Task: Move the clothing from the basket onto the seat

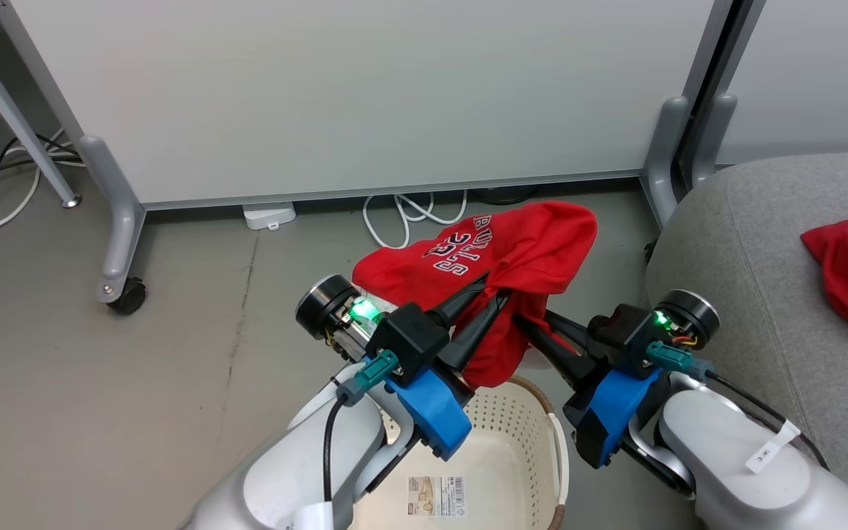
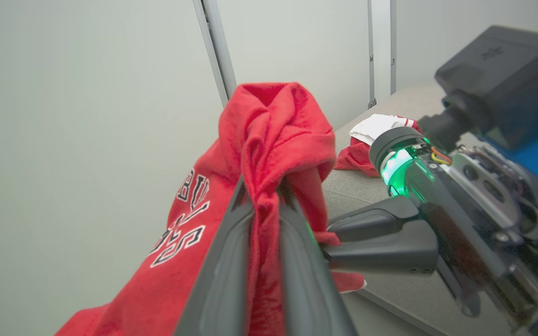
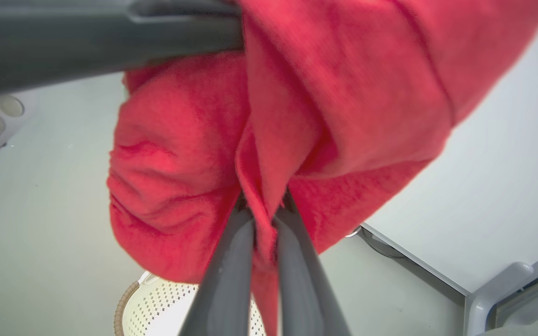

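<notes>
A red garment with white "BULLS 23" lettering (image 1: 501,254) hangs in the air above the basket (image 1: 516,423), held by both grippers. My left gripper (image 1: 494,291) is shut on a bunched fold of it (image 2: 269,140). Just to its right, my right gripper (image 1: 523,320) is shut on a lower fold (image 3: 269,154), its fingers (image 2: 381,238) meeting the cloth from the side. The basket's perforated cream wall (image 3: 157,303) shows below the cloth and nothing else lies in it. A second red garment with white lining (image 1: 847,272) lies on the grey seat (image 1: 755,235) at the right.
A pale partition panel on grey feet with a castor (image 1: 128,294) stands behind the basket. White cables (image 1: 405,213) and a small white box (image 1: 269,215) lie at its base. Grey floor stretches to the left. The seat's rounded edge is close to my right arm.
</notes>
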